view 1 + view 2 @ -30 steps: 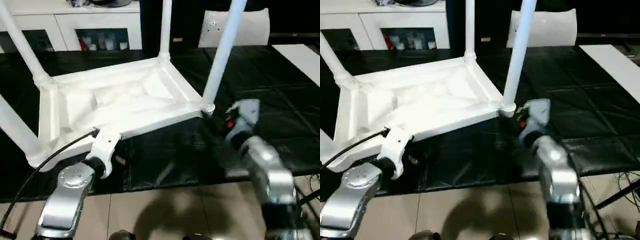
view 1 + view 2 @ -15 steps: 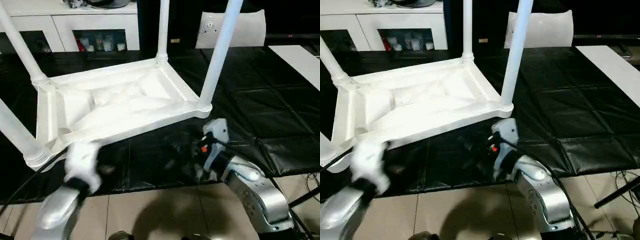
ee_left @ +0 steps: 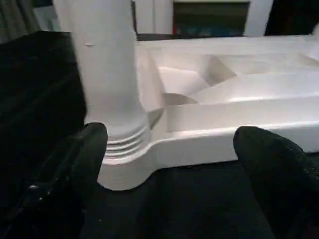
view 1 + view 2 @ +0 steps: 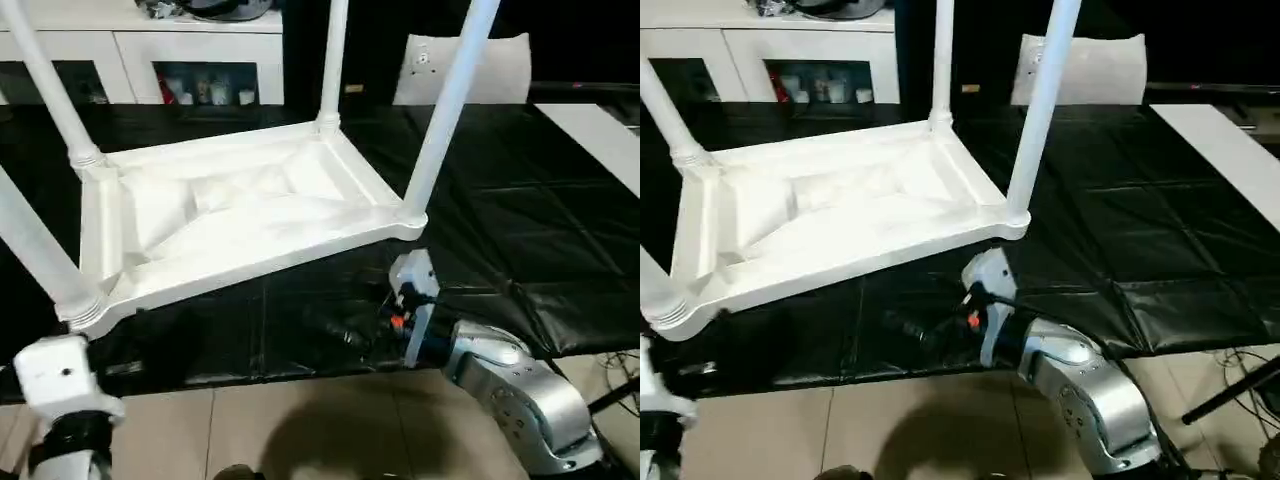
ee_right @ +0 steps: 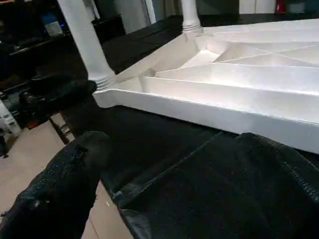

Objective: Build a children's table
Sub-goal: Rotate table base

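**Q:** Left eye view first: where is the table?

**Me:** The white plastic children's table (image 4: 240, 215) lies upside down on the black quilted mat (image 4: 530, 230), ribbed underside facing up. Its four long tapered white tube legs (image 4: 447, 105) stand in the corner sockets and point up and slightly outward. The tabletop's longer side runs from its near-left corner away toward my right arm's side. My right gripper (image 4: 345, 335) hovers above the mat, just in front of the tabletop's near edge and apart from it. A white padded chair back (image 4: 470, 70) stands beyond the table.

**Q:** Right eye view?

**Me:** Same layout. A white cabinet with glass doors (image 4: 770, 55) stands behind the table.

**Q:** Left wrist view?

**Me:** My left gripper (image 3: 169, 164) is spread wide, its two black fingers (image 3: 75, 169) either side of the tabletop's corner socket and the ribbed foot of the leg seated there. They touch nothing.

**Q:** Right wrist view?

**Me:** Spread as well, holding nothing, facing the tabletop's long rim (image 5: 209, 112) with a corner leg (image 5: 84, 45) off to one side.

**Q:** How would it handle?

**Me:** I judge it light and stiff, hollow plastic, but smooth and likely slippery, and the legs may only be pushed in. To turn it over I'd grip the raised rim near two corners, not the leg tips, which would lever against the sockets.
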